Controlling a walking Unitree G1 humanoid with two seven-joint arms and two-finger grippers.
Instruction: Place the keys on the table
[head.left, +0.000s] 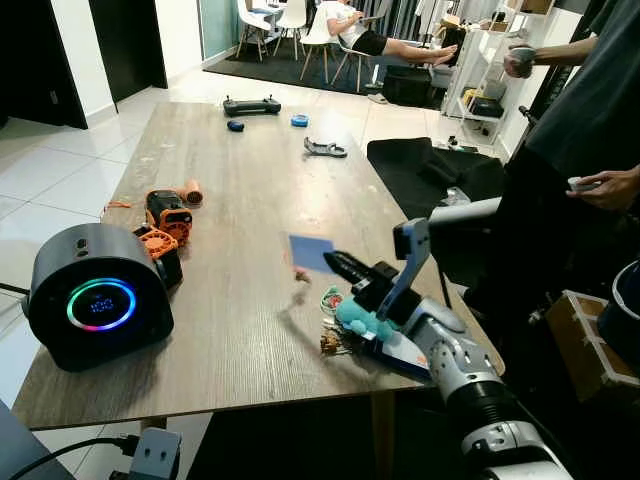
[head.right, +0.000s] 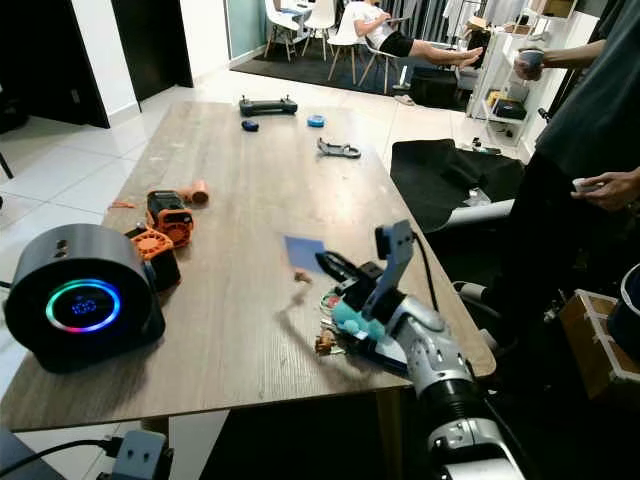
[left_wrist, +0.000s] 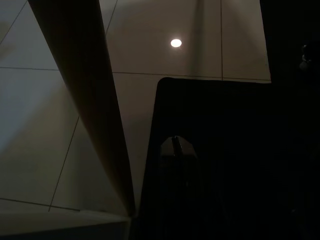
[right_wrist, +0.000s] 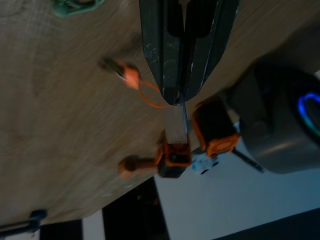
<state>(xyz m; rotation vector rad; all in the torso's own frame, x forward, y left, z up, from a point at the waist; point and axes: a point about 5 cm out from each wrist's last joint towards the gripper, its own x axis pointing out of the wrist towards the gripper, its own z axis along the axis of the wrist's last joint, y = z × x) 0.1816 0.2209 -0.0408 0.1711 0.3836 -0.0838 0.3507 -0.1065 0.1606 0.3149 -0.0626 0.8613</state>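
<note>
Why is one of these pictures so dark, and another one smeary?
Left wrist view: dim, shaded under the table, with one ceiling light reflecting off the floor tiles. Right wrist view: motion-blurred tabletop, right end effector sharper. Eye views: evenly lit; the blue card looks smeared.

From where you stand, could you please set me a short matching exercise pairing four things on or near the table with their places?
Things:
1. round speaker
2. black controller
3. keys
4. right gripper

Places:
A. far end of the table
B. near left corner of the table
C. above the table, shut on a blue card
D. in the air, hanging from the blue card

Pairs: 1-B, 2-A, 3-D, 4-C
</note>
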